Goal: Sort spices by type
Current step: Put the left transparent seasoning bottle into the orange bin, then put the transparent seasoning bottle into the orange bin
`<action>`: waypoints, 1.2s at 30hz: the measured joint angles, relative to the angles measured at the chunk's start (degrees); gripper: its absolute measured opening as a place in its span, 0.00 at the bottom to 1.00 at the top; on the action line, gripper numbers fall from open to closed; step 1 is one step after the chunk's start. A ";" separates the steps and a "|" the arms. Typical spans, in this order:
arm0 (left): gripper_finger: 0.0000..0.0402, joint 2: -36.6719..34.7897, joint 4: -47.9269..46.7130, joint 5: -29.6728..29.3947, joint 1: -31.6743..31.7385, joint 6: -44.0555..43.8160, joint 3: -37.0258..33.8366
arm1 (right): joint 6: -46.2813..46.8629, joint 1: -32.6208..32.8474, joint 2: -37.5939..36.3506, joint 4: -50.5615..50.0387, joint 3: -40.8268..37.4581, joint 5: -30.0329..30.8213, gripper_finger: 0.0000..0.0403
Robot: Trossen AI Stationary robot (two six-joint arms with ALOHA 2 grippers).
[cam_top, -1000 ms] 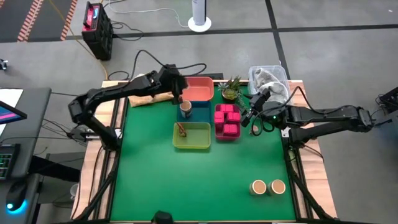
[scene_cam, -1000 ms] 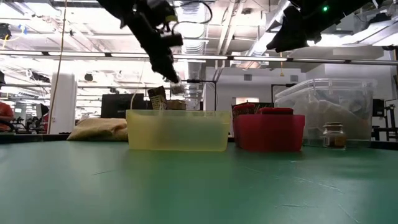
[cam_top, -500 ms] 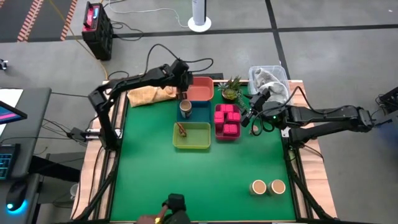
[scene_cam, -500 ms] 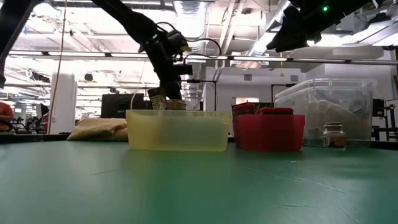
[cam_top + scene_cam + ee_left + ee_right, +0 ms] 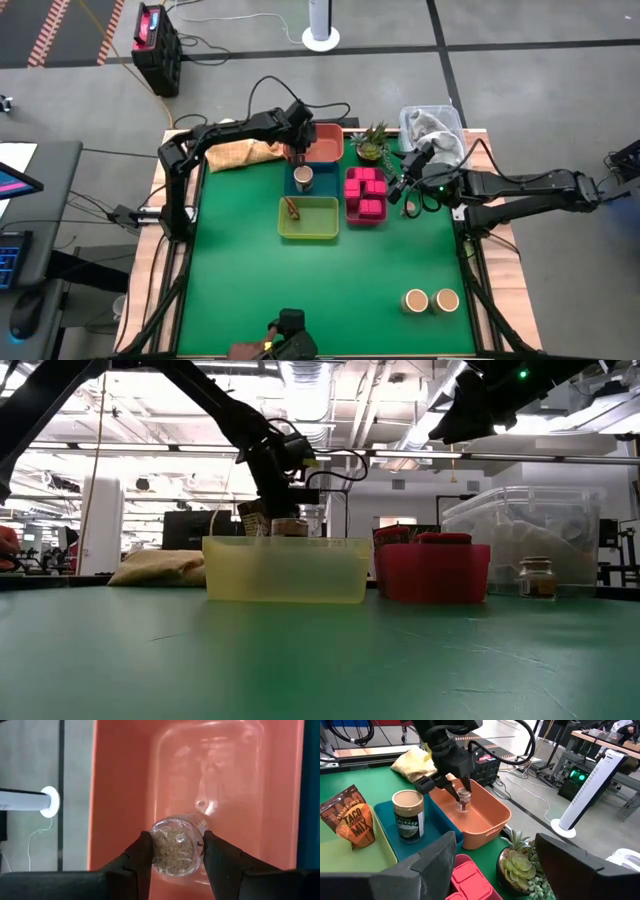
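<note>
Spices are spread over the green tabletop (image 5: 240, 290): a small clear jar (image 5: 176, 851) of tan powder is gripped between the fingers (image 5: 142, 855) of the left tool (image 5: 295, 148), which is closed on it inside the salmon tray (image 5: 322, 143). A tan-lidded jar (image 5: 303, 178) is seen upright in the blue tray (image 5: 385, 815) just beside. A brown packet (image 5: 351, 824) reading "TRADER JOE'S TACO MIX" is propped in the yellow-green tray (image 5: 310, 220). Pink boxes (image 5: 366, 192) are packed in the red tray (image 5: 432, 573). Two tan-topped jars (image 5: 430, 300) are set close together, near the tabletop's front right corner. The right tool (image 5: 408, 188) is held partly open and empty beside the red tray, near a small succulent (image 5: 520, 865)
</note>
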 joint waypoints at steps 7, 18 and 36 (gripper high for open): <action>0.42 -0.06 -1.10 -0.05 0.03 -1.29 0.00 | 0.00 0.10 0.00 0.00 0.00 0.01 0.75; 0.52 -0.08 -1.54 -0.35 0.01 -2.78 -0.02 | 0.02 0.28 0.00 0.04 0.00 0.02 0.75; 0.56 -16.32 -3.43 -0.46 -9.48 -8.68 -0.02 | 8.11 0.28 0.37 -8.93 -0.02 -0.41 0.75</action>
